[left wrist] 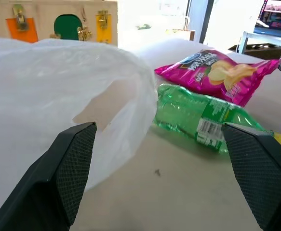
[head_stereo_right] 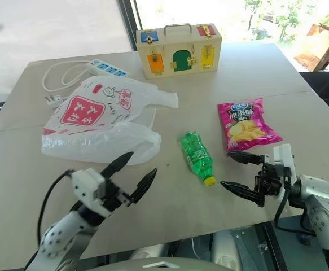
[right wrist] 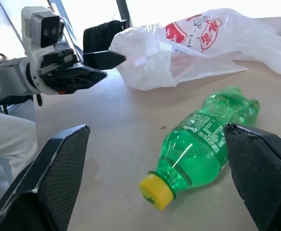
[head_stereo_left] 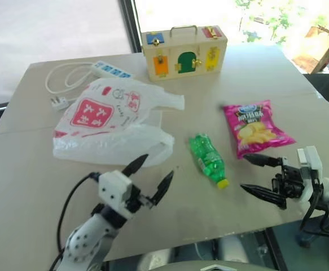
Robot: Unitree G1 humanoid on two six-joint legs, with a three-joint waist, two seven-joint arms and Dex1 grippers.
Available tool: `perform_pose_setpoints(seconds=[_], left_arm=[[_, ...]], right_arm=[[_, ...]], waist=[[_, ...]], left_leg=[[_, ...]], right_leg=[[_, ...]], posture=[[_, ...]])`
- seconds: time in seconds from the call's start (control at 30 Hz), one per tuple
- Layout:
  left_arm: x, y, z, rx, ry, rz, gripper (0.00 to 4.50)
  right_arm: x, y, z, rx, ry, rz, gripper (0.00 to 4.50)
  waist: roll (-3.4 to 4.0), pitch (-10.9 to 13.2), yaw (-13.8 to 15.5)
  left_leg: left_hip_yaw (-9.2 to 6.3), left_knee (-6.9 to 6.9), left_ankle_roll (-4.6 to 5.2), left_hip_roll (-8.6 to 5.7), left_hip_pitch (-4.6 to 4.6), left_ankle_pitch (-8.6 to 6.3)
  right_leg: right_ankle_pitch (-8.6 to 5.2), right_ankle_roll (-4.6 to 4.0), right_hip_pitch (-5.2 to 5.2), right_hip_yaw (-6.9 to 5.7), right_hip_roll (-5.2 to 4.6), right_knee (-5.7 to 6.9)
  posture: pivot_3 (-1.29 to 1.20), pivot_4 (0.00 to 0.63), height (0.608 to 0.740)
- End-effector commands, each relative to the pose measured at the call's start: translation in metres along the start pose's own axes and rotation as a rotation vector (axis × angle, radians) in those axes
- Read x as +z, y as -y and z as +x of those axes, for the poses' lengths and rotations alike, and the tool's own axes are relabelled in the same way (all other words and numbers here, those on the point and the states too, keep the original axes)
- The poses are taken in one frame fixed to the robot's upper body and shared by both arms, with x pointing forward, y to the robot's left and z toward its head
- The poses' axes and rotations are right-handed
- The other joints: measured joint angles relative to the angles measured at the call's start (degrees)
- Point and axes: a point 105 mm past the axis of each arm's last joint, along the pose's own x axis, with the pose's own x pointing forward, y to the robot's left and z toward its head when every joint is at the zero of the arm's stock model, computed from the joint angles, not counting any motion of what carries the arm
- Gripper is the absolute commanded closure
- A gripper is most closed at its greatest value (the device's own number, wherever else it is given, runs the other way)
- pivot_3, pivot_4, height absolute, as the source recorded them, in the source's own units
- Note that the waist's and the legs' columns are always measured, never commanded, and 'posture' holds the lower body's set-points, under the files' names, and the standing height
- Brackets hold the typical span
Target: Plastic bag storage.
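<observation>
Plastic bag (head_stereo_left: 108, 127) lies loose on the tabletop (head_stereo_left: 34, 169), untouched; we judge the approach step, our left claw (head_stereo_left: 153, 180) spread just before its edge, right claw (head_stereo_left: 260, 175) spread near the green bottle (head_stereo_left: 207, 160), gathering comes next.

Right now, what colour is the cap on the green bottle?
Yellow; the cap on the green bottle shows best in the right wrist view.

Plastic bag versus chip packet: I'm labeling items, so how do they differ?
The plastic bag is white, translucent, crumpled, with red print; the chip packet is shiny pink and opaque. The plastic bag is much larger. It lies before the left gripper; the chip packet lies nearer the right gripper. Both lie on the table, ungripped.
</observation>
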Motion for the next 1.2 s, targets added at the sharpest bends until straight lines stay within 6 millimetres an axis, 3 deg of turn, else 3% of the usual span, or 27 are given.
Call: perform_pose_setpoints(seconds=[0.03,0.17,0.3,0.43,0.47,0.5,0.77,1.03,1.1,1.2], left_arm=[[-0.009,0.0,0.015,-0.039,-0.016,-0.036,0.08],[-0.024,-0.009,0.03,-0.017,-0.053,-0.009,0.08],[-0.036,-0.006,0.045,-0.052,-0.063,-0.022,0.08],[-0.035,-0.008,0.058,-0.074,-0.038,-0.07,0.08],[-0.03,-0.007,0.058,-0.096,-0.008,-0.101,0.61],[-0.026,-0.006,0.058,-0.112,0.014,-0.121,0.8],[-0.006,-0.015,0.046,-0.114,0.093,-0.145,4.45],[0.013,-0.014,0.02,-0.121,0.128,-0.183,4.45],[0.016,-0.012,0.008,-0.119,0.12,-0.193,4.45],[0.018,-0.015,-0.001,-0.089,0.11,-0.186,4.45]], right_arm=[[0.013,0.0,0.002,0.005,0.009,-0.062,0.0],[0.013,0.002,0.0,-0.007,-0.003,-0.073,0.0],[0.014,0.004,0.001,-0.019,-0.001,-0.083,0.0],[0.015,0.004,0.003,-0.023,0.003,-0.088,0.0],[0.015,0.004,0.003,-0.024,0.003,-0.089,0.0],[0.015,0.004,0.003,-0.024,0.003,-0.089,0.0],[0.006,0.011,0.017,-0.06,-0.077,-0.096,0.0],[0.012,0.03,0.066,-0.141,-0.151,-0.07,0.0],[0.008,0.035,0.078,-0.139,-0.221,-0.036,0.0],[-0.006,0.041,0.081,-0.187,-0.398,-0.014,0.0]], waist=[[0.0,0.0,0.1],[0.03,0.0,0.0],[0.0,0.0,0.2],[-0.01,0.0,0.2],[-0.01,0.0,0.2],[-0.01,0.0,0.1],[-0.01,0.0,-0.1],[-0.01,0.0,-1.2],[0.0,0.0,-1.3],[-0.01,0.0,-1.1]], left_leg=[[0.0,0.01,0.0,0.0,0.01,0.0],[0.01,0.04,-0.01,0.02,0.01,0.01],[-0.02,0.11,-0.01,0.0,0.01,0.01],[-0.02,0.13,-0.01,-0.02,0.01,0.01],[-0.03,0.12,-0.01,-0.01,0.01,0.01],[-0.03,0.12,-0.01,-0.01,0.01,0.01],[-0.02,0.13,-0.01,0.01,0.02,0.02],[-0.02,0.14,-0.02,0.02,0.01,0.02],[-0.02,0.14,-0.02,0.02,0.0,0.02],[-0.02,0.11,-0.02,0.01,-0.01,0.02]], right_leg=[[0.0,0.0,0.0,0.0,0.0,0.03],[0.0,0.0,0.0,0.03,0.03,0.06],[0.0,0.01,0.01,-0.01,0.02,0.09],[0.01,0.01,0.01,-0.01,0.0,0.11],[0.01,0.01,0.0,-0.01,0.0,0.11],[0.01,0.01,0.0,-0.01,0.0,0.11],[0.01,0.01,-0.01,0.0,0.01,0.12],[0.01,0.01,-0.03,0.01,0.02,0.14],[0.0,0.01,-0.02,0.01,0.02,0.14],[0.0,-0.01,-0.04,0.02,0.01,0.1]], posture=[[0.0,0.15,0.74],[0.0,0.15,0.74],[0.0,0.15,0.74],[0.0,0.15,0.74],[0.0,0.15,0.74],[0.0,0.15,0.74],[0.0,0.15,0.74],[0.0,0.15,0.74],[0.0,0.15,0.74],[0.0,0.15,0.74]])
